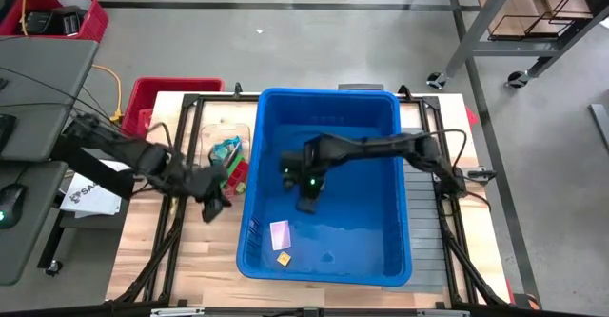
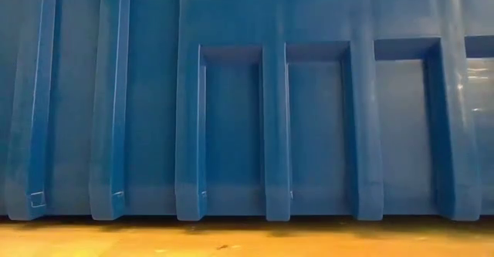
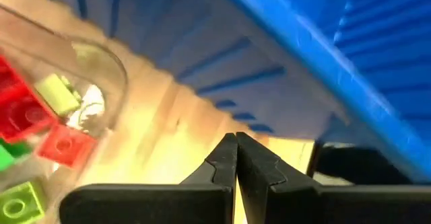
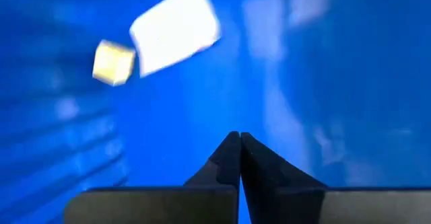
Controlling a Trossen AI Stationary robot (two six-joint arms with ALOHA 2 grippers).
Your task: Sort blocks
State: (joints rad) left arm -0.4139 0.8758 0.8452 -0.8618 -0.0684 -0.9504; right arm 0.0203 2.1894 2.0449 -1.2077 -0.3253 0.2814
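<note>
Yellow block (image 1: 284, 258) and a pale lilac one (image 1: 279, 232) lie loose on the floor of the blue bin (image 1: 328, 103), both ahead of the right end effector (image 1: 307, 204), towards the bin's near-left corner. In the right wrist view they sit beyond the fingertips and off to one side: yellow (image 4: 112, 62) just beside the lilac piece (image 4: 176, 27). The right end effector (image 4: 234, 143) is clenched on nothing, tips pressed together.

Left end effector (image 3: 236, 146) is also clenched and empty, over bare table (image 3: 161, 136) between the bin's outer wall and a clear container (image 1: 225, 155) holding the sorted blocks (image 3: 40, 116) (red, green, pale yellow showing).

My read: right arm is the nearer one for the yellow block; it is cube-like, so no long axis to align to. Bin floor around both pieces looks open, though the left wall is close on that side. Fingers must part before descent.
</note>
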